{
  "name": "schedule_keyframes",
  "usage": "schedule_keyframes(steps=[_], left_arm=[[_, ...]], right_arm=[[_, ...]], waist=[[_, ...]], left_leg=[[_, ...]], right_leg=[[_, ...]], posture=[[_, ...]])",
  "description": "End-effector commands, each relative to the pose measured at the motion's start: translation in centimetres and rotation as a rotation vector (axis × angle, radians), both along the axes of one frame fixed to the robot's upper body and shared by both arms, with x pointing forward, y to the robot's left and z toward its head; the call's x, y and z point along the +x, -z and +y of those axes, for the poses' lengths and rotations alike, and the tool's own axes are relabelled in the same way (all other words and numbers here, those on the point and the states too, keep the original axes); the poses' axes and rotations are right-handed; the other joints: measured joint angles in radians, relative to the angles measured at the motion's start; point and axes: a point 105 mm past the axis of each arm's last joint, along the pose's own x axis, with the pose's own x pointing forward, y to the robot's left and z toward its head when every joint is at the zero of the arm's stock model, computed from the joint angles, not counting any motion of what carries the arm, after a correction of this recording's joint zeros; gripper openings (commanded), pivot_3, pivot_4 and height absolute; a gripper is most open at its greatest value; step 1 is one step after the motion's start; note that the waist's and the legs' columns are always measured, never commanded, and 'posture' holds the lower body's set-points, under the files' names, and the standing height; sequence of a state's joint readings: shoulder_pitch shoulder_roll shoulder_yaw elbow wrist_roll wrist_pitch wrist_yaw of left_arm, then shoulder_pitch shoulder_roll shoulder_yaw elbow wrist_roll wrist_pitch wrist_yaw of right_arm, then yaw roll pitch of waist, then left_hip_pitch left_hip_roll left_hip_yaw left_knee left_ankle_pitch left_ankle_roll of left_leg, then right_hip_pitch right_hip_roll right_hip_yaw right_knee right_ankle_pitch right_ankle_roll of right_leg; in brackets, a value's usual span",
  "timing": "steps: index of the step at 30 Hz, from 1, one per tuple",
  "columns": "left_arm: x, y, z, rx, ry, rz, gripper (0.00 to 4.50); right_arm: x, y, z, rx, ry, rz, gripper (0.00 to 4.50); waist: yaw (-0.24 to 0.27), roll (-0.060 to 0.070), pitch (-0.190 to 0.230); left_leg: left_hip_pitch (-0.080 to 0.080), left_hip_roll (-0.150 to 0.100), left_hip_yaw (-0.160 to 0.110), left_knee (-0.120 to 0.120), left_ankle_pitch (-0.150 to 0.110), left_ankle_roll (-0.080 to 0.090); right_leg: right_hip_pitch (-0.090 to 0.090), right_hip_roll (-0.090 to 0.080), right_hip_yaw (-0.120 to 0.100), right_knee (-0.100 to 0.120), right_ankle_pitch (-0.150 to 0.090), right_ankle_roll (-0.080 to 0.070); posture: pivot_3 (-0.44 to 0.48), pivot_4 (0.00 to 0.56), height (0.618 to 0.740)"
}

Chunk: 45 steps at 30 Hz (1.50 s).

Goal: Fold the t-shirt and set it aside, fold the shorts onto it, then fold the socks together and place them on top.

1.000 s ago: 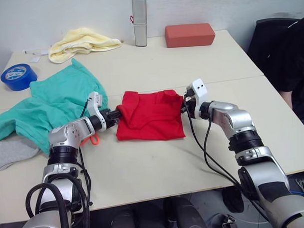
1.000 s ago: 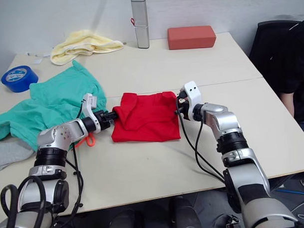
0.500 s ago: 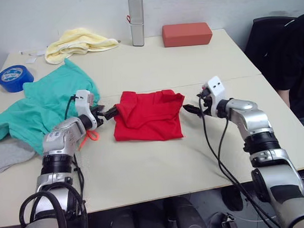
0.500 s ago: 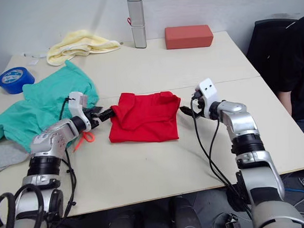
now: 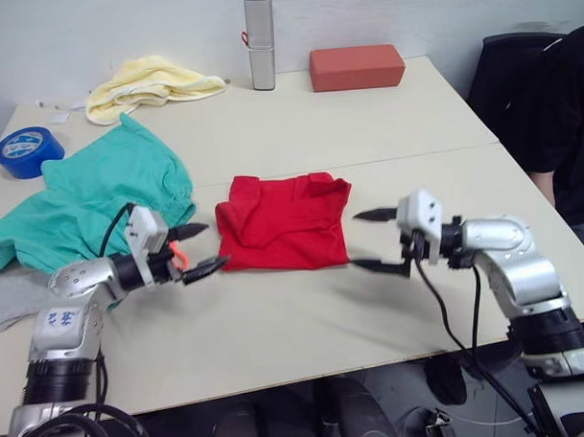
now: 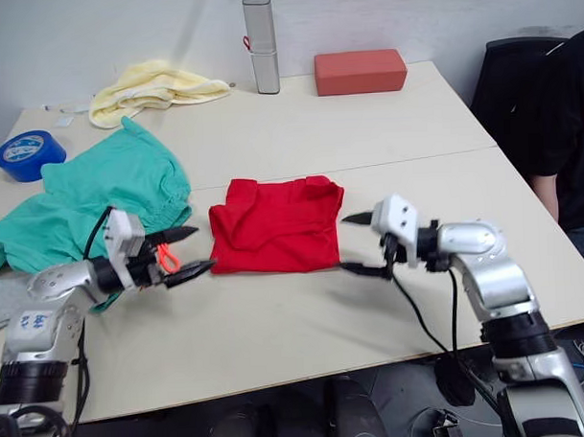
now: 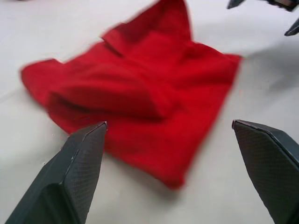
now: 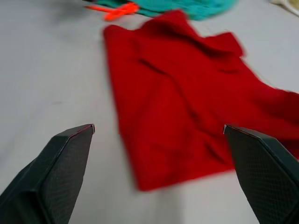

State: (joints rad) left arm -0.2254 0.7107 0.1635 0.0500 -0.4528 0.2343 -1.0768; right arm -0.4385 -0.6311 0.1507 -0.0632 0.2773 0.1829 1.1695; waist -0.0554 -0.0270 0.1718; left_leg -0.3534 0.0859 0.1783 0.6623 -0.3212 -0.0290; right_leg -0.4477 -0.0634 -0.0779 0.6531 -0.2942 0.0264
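Left eye view: both pincers, left pincer (image 5: 195, 248) and right pincer (image 5: 377, 240), spread empty; loosely folded t-shirt (image 5: 284, 223) could unfold if nudged.

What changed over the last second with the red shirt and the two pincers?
Both pincers let go of the t-shirt and drew back toward the robot: the left pincer and the right pincer now hang open, clear of its edges. The folded t-shirt, shorts and socks lie as before.

Bare table (image 5: 305, 319) lies open around the t-shirt (image 5: 284, 223); shorts (image 5: 99, 196) apparently crowd its left.
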Motion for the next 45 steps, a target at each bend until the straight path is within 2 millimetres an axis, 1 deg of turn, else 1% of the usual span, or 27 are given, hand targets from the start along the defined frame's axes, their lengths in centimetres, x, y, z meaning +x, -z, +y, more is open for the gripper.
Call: schedule_keyframes(steps=[1,5,7,10,12,14,15,20,22,23,26,27,30,33,34,35,37,41,45], left_arm=[[-0.9,-1.1,0.4,0.021,0.048,-0.074,4.49],[-2.2,-0.9,-0.3,0.025,0.141,-0.087,4.49],[-2.6,-0.7,-0.6,0.028,0.174,-0.094,4.49],[-3.0,-0.6,-0.9,0.027,0.194,-0.089,4.49],[-3.1,-0.5,-1.0,0.025,0.197,-0.085,4.49],[-3.2,-0.4,-1.1,0.024,0.197,-0.085,4.50],[-3.1,-0.5,-1.1,0.021,0.192,-0.089,4.50],[-2.7,-0.9,-0.9,0.012,0.162,-0.111,4.50],[-2.6,-1.0,-0.9,0.010,0.158,-0.117,4.50],[-2.6,-1.0,-0.9,0.009,0.157,-0.118,4.50],[-2.6,-1.1,-0.9,0.007,0.159,-0.117,4.50],[-2.6,-1.2,-0.9,0.007,0.160,-0.117,4.50],[-2.6,-1.2,-0.9,0.014,0.168,-0.115,4.50],[-2.8,-1.2,-0.8,0.024,0.181,-0.114,4.50],[-3.0,-1.1,-0.9,0.033,0.194,-0.113,4.50],[-3.2,-1.1,-0.9,0.041,0.210,-0.117,4.50],[-3.9,-0.9,-1.0,0.053,0.239,-0.112,4.50],[-5.1,-0.4,-1.1,0.060,0.264,-0.091,4.50],[-6.0,0.1,-1.0,0.058,0.258,-0.064,4.50]], right_arm=[[-1.2,0.4,2.4,-0.022,-0.062,-0.070,4.50],[0.2,1.6,4.9,-0.079,-0.021,-0.166,4.50],[1.3,1.9,6.0,-0.111,0.021,-0.202,4.50],[2.8,2.1,6.5,-0.140,0.095,-0.211,4.50],[3.4,2.7,6.8,-0.177,0.123,-0.196,4.50],[3.6,3.2,6.8,-0.221,0.121,-0.190,4.11],[3.7,3.2,6.9,-0.230,0.123,-0.207,3.92],[3.5,3.6,7.1,-0.295,0.075,-0.302,2.19],[3.5,4.2,6.9,-0.317,0.074,-0.305,1.48],[3.6,4.3,6.9,-0.315,0.079,-0.305,1.21],[3.7,5.1,6.4,-0.322,0.098,-0.264,0.12],[3.8,5.2,6.3,-0.324,0.100,-0.259,0.02],[3.7,5.0,6.3,-0.296,0.111,-0.217,0.02],[2.8,4.5,6.6,-0.230,0.091,-0.151,0.02],[2.0,4.3,6.5,-0.209,0.063,-0.118,0.02],[0.7,4.0,6.5,-0.177,0.008,-0.072,0.02],[-1.4,3.8,5.8,-0.172,-0.067,-0.023,0.02],[-4.3,4.6,4.4,-0.215,-0.129,0.038,0.02],[-6.4,5.2,4.3,-0.216,-0.149,0.083,0.02]], waist=[[0.001,0.000,0.000],[0.002,0.000,0.000],[-0.001,0.000,0.000],[-0.001,0.000,0.000],[-0.001,0.000,0.000],[-0.001,0.000,0.000],[-0.001,0.000,0.000],[-0.001,0.000,0.000],[-0.001,-0.001,0.000],[-0.002,-0.001,0.000],[-0.001,-0.001,0.000],[-0.001,-0.001,0.000],[-0.001,-0.001,0.000],[0.000,-0.001,0.000],[0.000,-0.001,0.000],[0.001,-0.001,0.000],[0.005,-0.001,0.000],[0.002,-0.001,0.000],[0.001,-0.001,0.000]], left_leg=[[0.000,0.000,0.000,0.000,0.000,0.001],[0.000,-0.002,0.000,0.000,-0.001,0.003],[-0.001,-0.002,0.000,0.000,-0.001,0.003],[-0.001,-0.002,-0.001,0.000,-0.001,0.003],[-0.001,-0.002,-0.001,0.000,-0.001,0.003],[-0.002,-0.002,-0.001,0.000,-0.001,0.003],[-0.002,-0.002,-0.001,0.000,-0.002,0.003],[-0.002,-0.002,-0.001,0.001,-0.002,0.004],[-0.001,-0.002,-0.001,0.001,-0.002,0.004],[-0.001,-0.002,-0.001,0.001,-0.001,0.004],[-0.001,-0.002,-0.001,0.000,-0.001,0.004],[-0.001,-0.002,-0.001,0.001,-0.001,0.004],[-0.001,-0.002,-0.002,0.001,-0.001,0.004],[-0.001,-0.002,-0.002,0.000,-0.001,0.004],[-0.001,-0.002,-0.002,0.000,-0.001,0.004],[-0.001,-0.002,-0.002,0.000,-0.001,0.004],[-0.002,-0.002,-0.004,0.000,-0.002,0.005],[-0.003,-0.002,-0.003,0.000,-0.005,0.007],[-0.003,-0.001,-0.003,0.000,-0.007,0.007]], right_leg=[[0.000,-0.001,0.000,0.000,0.000,0.000],[0.000,-0.004,0.000,0.000,0.001,0.000],[0.000,-0.004,-0.001,0.000,0.001,0.000],[-0.001,-0.004,-0.001,0.000,0.001,0.000],[-0.001,-0.004,-0.002,0.000,0.001,-0.001],[-0.001,-0.004,-0.002,0.000,0.001,-0.001],[-0.001,-0.004,-0.002,-0.001,0.000,-0.001],[0.000,-0.004,-0.002,0.000,0.001,-0.001],[0.000,-0.004,-0.002,0.000,0.001,-0.001],[0.000,-0.004,-0.002,0.000,0.001,-0.001],[0.000,-0.004,-0.002,0.000,0.001,-0.001],[0.000,-0.004,-0.002,0.000,0.001,-0.001],[0.000,-0.005,-0.002,0.000,0.001,-0.001],[0.001,-0.005,-0.002,0.000,0.001,-0.001],[0.001,-0.005,-0.003,0.000,0.001,-0.001],[0.001,-0.005,-0.003,0.000,0.001,-0.001],[0.000,-0.005,-0.004,-0.001,0.001,-0.001],[0.001,-0.006,-0.006,-0.005,0.000,0.001],[0.001,-0.005,-0.007,-0.007,0.000,0.001]], posture=[[0.000,0.150,0.740],[0.000,0.150,0.740],[0.000,0.150,0.740],[0.000,0.150,0.740],[0.000,0.150,0.740],[0.000,0.150,0.740],[0.000,0.150,0.740],[0.000,0.150,0.740],[0.000,0.150,0.740],[0.000,0.150,0.740],[0.000,0.150,0.740],[0.000,0.150,0.740],[0.000,0.150,0.740],[0.000,0.150,0.740],[0.000,0.150,0.740],[0.000,0.150,0.740],[0.000,0.150,0.740],[0.000,0.150,0.740],[0.000,0.150,0.740]])
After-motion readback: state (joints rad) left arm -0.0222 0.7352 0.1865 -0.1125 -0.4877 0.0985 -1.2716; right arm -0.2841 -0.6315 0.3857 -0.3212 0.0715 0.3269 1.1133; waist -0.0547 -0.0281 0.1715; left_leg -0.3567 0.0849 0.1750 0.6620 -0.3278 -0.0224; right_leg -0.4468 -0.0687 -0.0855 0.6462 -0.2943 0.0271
